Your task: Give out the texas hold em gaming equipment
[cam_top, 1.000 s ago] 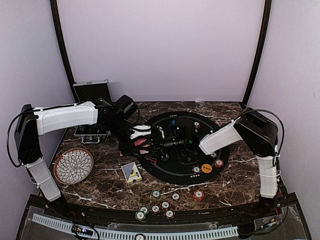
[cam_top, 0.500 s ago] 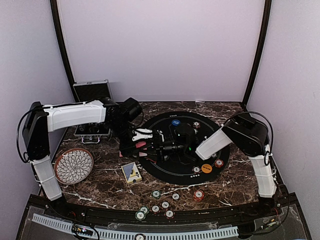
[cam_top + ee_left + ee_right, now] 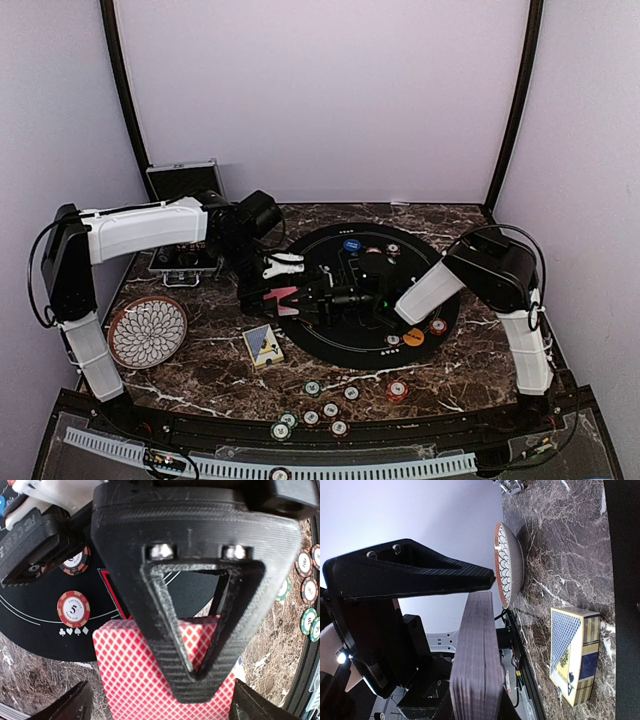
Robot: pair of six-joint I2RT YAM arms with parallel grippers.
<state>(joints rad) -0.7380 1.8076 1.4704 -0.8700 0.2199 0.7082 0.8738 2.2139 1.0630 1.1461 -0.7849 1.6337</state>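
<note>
Right claw [image 3: 322, 292] tight on card deck [image 3: 476, 655], red backs in left wrist view; left claw [image 3: 157, 707] wide.

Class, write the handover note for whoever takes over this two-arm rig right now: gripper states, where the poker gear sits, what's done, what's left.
Left gripper: open, fingers wide on either side of the deck, gripping nothing.
Right gripper: shut on the red-backed deck of playing cards, held over the left edge of the black round mat.
On the mat: blue marker disc, orange marker disc, a few striped-edge poker chips.
Near table edge: loose group of chips.
Done: markers and some chips placed.
Left: probably dealing cards and handing out the near-edge chips.
</note>
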